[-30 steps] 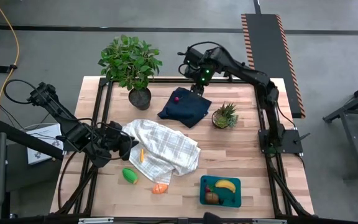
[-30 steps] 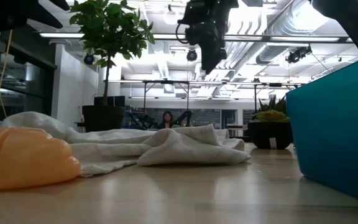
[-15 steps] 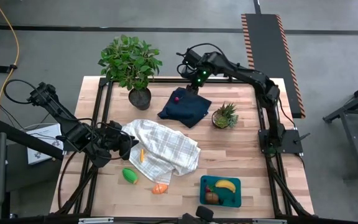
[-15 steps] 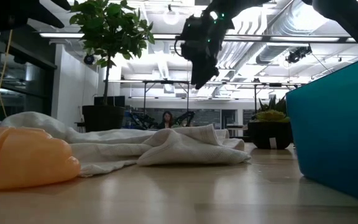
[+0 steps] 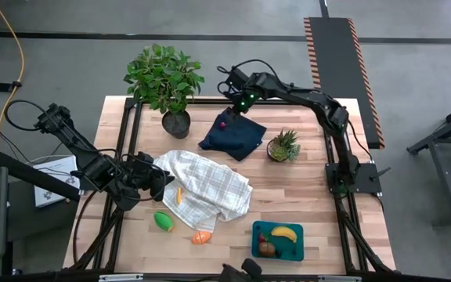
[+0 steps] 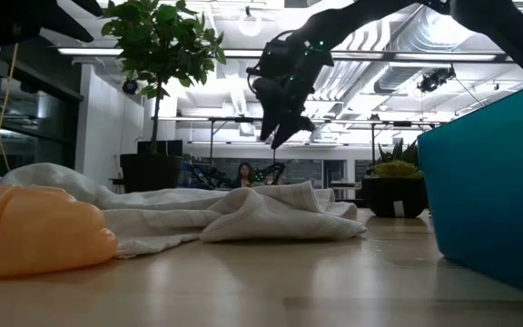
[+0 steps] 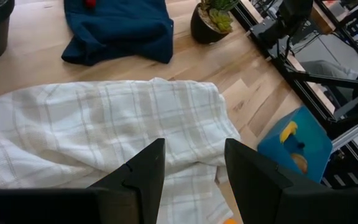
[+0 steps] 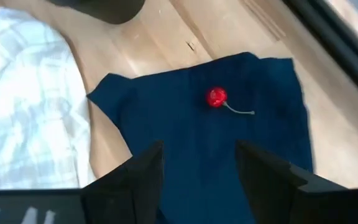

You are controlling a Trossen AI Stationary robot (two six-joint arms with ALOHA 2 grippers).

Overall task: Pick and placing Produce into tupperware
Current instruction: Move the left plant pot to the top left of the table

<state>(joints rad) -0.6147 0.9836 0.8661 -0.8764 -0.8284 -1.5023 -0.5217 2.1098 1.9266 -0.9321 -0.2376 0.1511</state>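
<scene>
A red berry (image 8: 215, 97) with a thin stem lies on the navy cloth (image 5: 233, 135) at the far middle of the table. My right gripper (image 8: 197, 163) hangs open above that cloth, slanting down, with the berry (image 5: 222, 123) ahead of its fingers and clear of them. My left gripper (image 7: 194, 168) stands open over the left part of the white checked cloth (image 5: 206, 188). The teal tupperware (image 5: 255, 235) near the front edge holds a yellow banana (image 5: 284, 233) and a brown round piece (image 5: 267, 249). A green piece (image 5: 164, 221) and an orange piece (image 5: 201, 236) lie on the wood, and a small orange piece (image 5: 178, 195) rests on the white cloth.
A large leafy potted plant (image 5: 164, 78) stands at the far left, just left of the navy cloth. A small spiky potted plant (image 5: 283, 146) stands right of that cloth. The black frame rail runs along the far edge behind my right gripper (image 5: 237, 110).
My right gripper has come down and a little toward the table's left, nearer the red berry, and has rolled and tipped more steeply downward. Its fingers have stayed open. My left arm and the produce have kept still.
</scene>
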